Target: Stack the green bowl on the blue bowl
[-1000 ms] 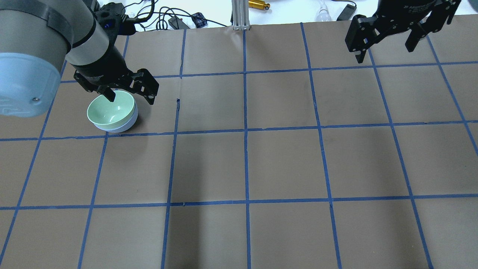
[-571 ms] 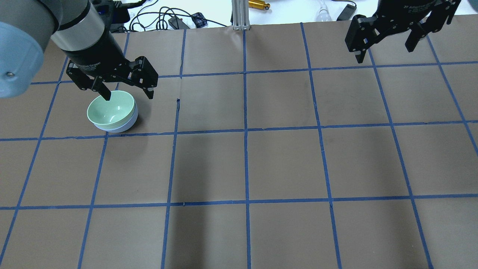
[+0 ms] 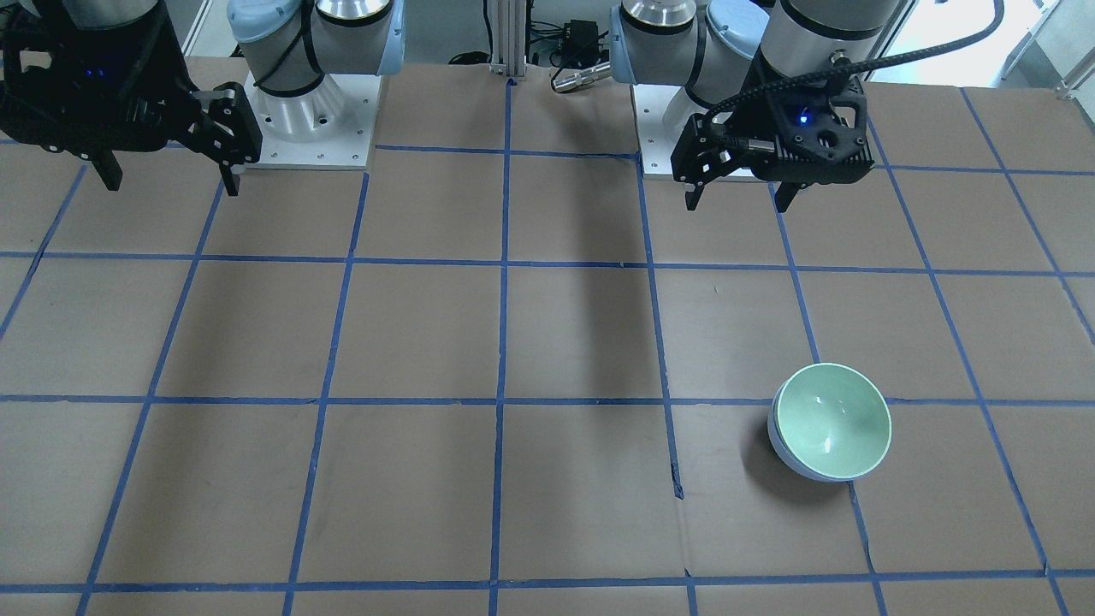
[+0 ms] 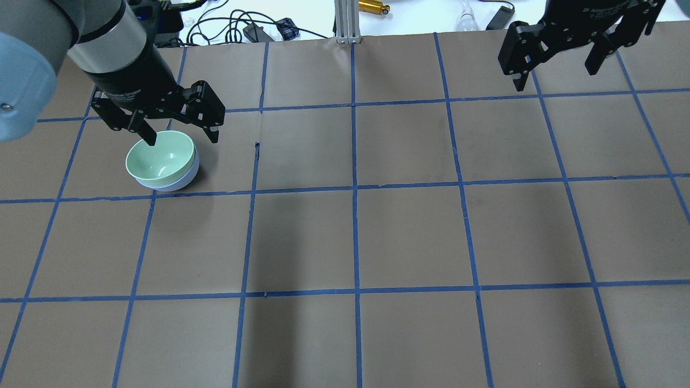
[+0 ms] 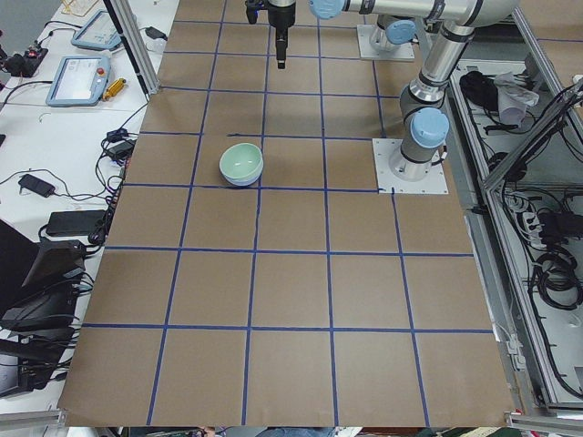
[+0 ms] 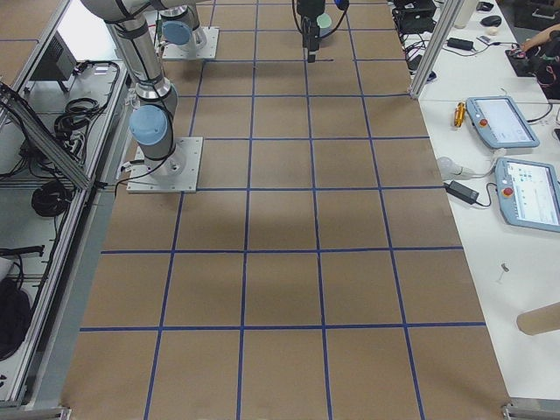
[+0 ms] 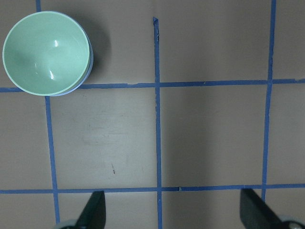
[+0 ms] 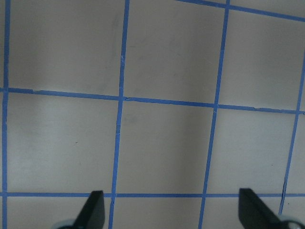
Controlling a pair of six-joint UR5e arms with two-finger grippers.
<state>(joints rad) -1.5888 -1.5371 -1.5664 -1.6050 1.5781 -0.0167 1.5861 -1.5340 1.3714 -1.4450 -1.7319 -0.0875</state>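
The green bowl point(image 4: 160, 156) sits nested inside the blue bowl point(image 4: 186, 180) on the left part of the table. Only a thin blue edge shows under it. The pair also shows in the front view, green point(image 3: 834, 419) over blue point(image 3: 780, 449), and in the left wrist view point(image 7: 45, 52). My left gripper point(image 4: 181, 137) is open and empty. It hangs above the table on the robot's side of the bowls, apart from them. My right gripper point(image 4: 556, 75) is open and empty, high over the far right of the table.
Brown paper with a blue tape grid covers the table point(image 4: 409, 231). An aluminium post point(image 4: 345, 21), cables point(image 4: 232, 27) and a gold cylinder point(image 4: 374, 7) lie beyond the far edge. The arm bases point(image 3: 299, 111) stand on the robot's side.
My left gripper has risen slightly, staying open. The bowls and the right arm have not moved.
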